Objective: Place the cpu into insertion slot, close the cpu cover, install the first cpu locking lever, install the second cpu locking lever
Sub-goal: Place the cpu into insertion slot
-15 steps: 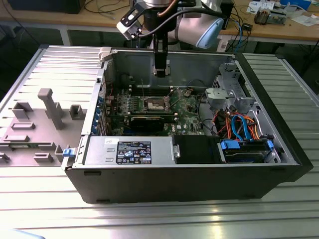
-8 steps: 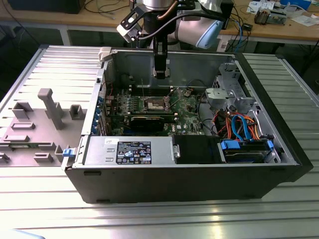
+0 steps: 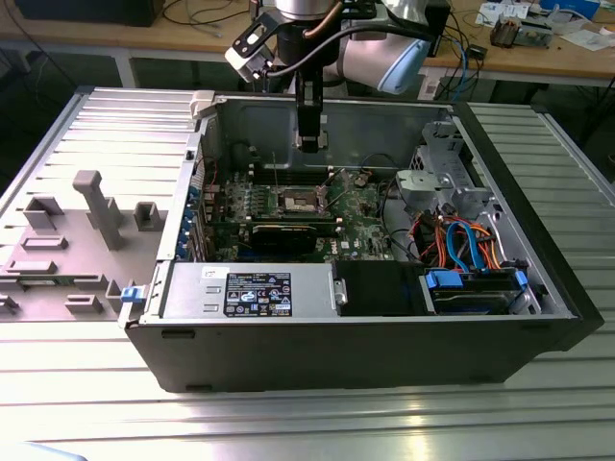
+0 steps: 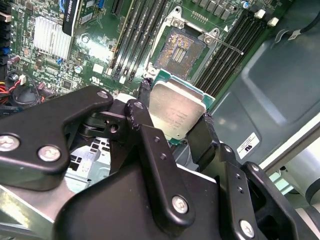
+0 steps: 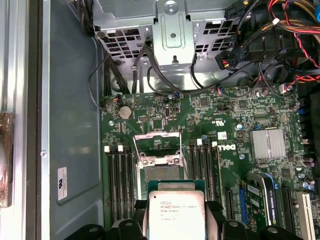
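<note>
while it hangs inside the open black steel computer case (image 3: pixel 384 351), the black metal claw (image 3: pixel 307 142) is grasping the small flat square cpu (image 4: pixel 175 107) with a silver-grey metal top. in both wrist views its two black fingers (image 4: pixel 137 112) press on two opposite edges of the chip, and a green border shows around the metal top. the cpu (image 5: pixel 174 215) is held in the air, apart from the board.

the square insertion slot (image 4: pixel 180 47), with a dark centre and a silver metal rim, lies uncovered on the green circuit board (image 5: pixel 200 107), just beyond the chip in both wrist views. the thin silver cpu cover (image 5: pixel 157 143), a metal frame with a square window, stands lifted up at the edge of the slot that is far from the chip. a thin silver rod (image 4: pixel 225 46) runs from one corner of the slot across the long narrow black slots (image 4: pixel 222 65).

on a clock face laid over the exterior view, the claw hangs at twelve o'clock from the insertion slot (image 3: pixel 301 200). the silver power supply box (image 3: pixel 250 288) with a dark label lies at six o'clock from the slot, and the blue and orange cables (image 3: pixel 461 240) are at three o'clock. the case lies on a ribbed grey metal worktop (image 3: pixel 288 423), and a grey plastic fixture (image 3: pixel 96 206) stands at nine o'clock from the case.
</note>
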`<state>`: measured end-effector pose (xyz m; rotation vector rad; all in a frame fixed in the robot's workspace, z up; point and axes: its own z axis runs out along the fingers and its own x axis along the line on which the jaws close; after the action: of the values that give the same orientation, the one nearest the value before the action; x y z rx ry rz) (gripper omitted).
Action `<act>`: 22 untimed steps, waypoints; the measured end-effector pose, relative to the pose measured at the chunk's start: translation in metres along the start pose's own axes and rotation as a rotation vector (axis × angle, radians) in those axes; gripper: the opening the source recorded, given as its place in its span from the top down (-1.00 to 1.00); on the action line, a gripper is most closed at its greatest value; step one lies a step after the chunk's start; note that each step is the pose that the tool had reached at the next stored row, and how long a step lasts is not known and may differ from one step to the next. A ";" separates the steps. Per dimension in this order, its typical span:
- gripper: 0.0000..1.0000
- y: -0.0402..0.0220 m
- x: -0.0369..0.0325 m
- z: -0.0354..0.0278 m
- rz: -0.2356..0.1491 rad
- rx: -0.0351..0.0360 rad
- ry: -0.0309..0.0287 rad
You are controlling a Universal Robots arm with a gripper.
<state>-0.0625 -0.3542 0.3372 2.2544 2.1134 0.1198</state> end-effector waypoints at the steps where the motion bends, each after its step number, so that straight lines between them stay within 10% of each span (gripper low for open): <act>1: -0.09 0.0000 0.0000 0.0000 0.000 0.0000 0.0000; 22: -0.09 -0.0074 0.0006 0.0266 -0.092 0.0016 0.0084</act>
<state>-0.0674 -0.3527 0.3100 2.1565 2.2178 0.1241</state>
